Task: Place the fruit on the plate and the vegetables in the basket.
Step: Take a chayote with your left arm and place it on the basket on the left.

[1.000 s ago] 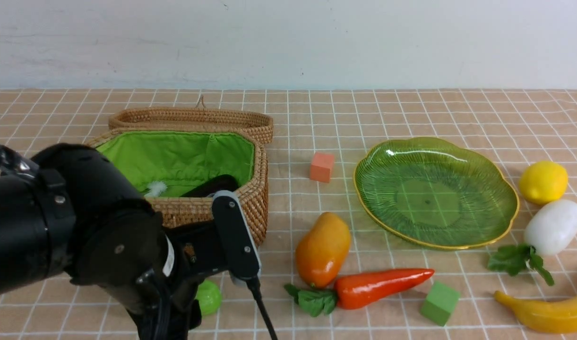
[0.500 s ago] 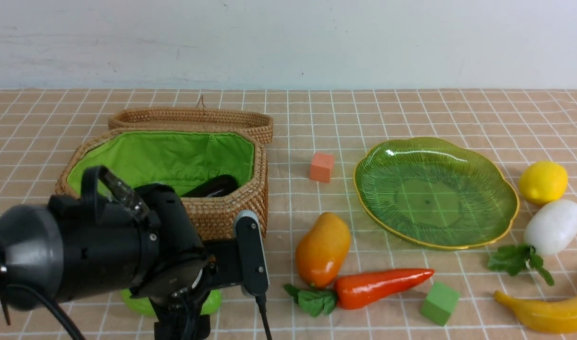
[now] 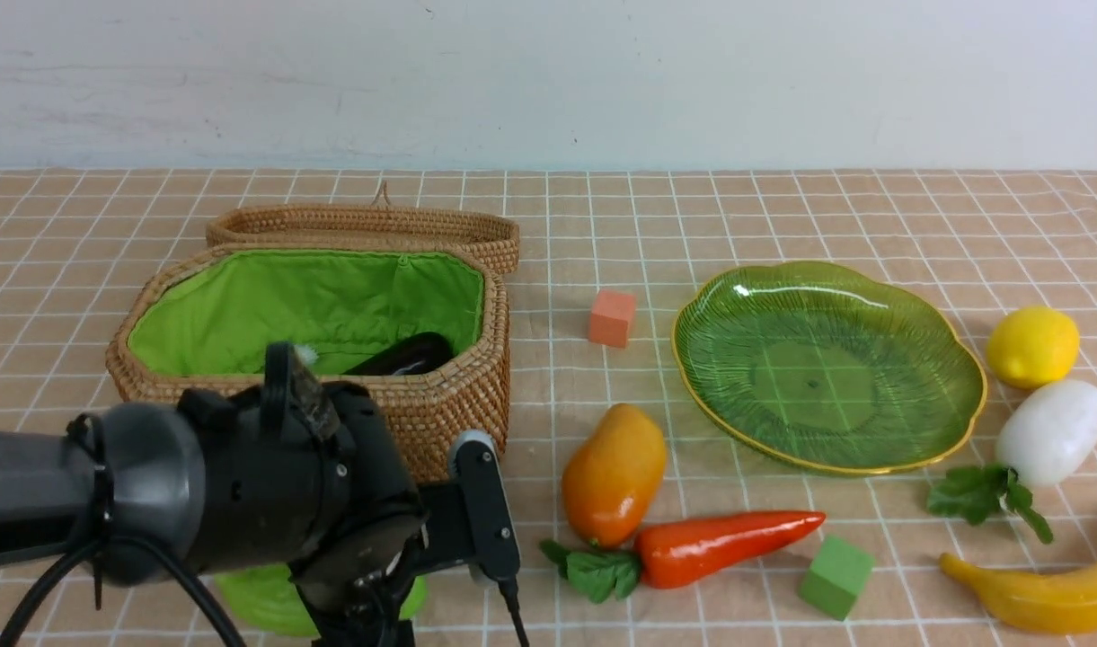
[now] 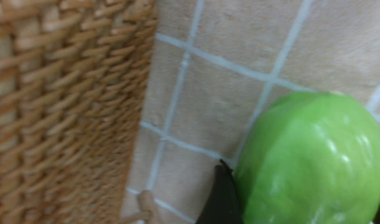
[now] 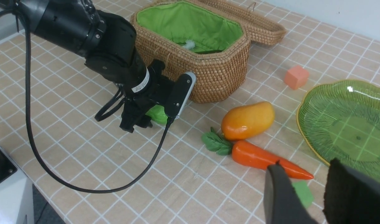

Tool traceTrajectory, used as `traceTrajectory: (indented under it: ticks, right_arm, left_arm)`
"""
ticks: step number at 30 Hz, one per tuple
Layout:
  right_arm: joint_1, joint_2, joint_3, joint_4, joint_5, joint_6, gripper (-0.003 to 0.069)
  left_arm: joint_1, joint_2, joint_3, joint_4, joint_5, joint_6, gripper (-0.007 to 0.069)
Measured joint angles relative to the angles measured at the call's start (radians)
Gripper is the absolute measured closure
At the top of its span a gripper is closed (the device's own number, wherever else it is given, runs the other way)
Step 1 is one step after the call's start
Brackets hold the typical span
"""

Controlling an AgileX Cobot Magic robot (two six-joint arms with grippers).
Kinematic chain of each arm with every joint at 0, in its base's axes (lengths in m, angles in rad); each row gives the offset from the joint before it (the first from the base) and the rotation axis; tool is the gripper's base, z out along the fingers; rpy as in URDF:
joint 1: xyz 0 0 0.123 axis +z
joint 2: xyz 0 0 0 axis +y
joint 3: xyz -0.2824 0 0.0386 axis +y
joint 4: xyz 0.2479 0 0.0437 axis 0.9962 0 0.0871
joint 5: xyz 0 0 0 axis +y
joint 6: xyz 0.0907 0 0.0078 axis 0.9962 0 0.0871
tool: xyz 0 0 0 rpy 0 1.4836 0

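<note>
Your left arm has come down since a second ago. The wrist that hid the basket's near wall now sits lower, so more of the rim shows, and more of the gourd peeks out beneath it. Nothing else has shifted.

The left end effector [image 4: 303, 189] straddles the gourd [image 4: 311, 149], which lies on the desk [image 4: 208, 102]. One finger [image 4: 222, 193] touches its skin and the other is only a sliver at the far side, so you cannot tell whether they pinch it. The basket [image 3: 458, 395] wall stands just beside, with a narrow strip of desk between, and the eggplant [image 3: 402, 353] lies inside. Away from the basket, the desk runs open to its edge.

Farther out lie the mango [image 3: 613, 472], the carrot [image 3: 728, 544] just beside it, and then the plate [image 3: 827, 377].

Your right end effector [image 5: 305, 166] hangs part open, high up and well back from the carrot, the green cube [image 3: 836, 577] and the plate. The lemon [image 3: 1033, 346], radish [image 3: 1051, 431] and banana [image 3: 1042, 598] lie beyond the plate.
</note>
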Motion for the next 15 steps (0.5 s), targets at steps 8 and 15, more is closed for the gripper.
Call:
traceTrajectory:
  ticks: [8,15]
  right_arm:
    - [0.000,0.000,0.000,0.001,0.001,0.000,0.0433]
    - [0.000,0.000,0.000,0.003,-0.014,0.000,0.0433]
  left_arm:
    - [0.000,0.003,0.000,-0.052,0.005,0.000,0.0132]
    - [-0.001,0.027,-0.054,-0.046,0.137,-0.017,0.0173]
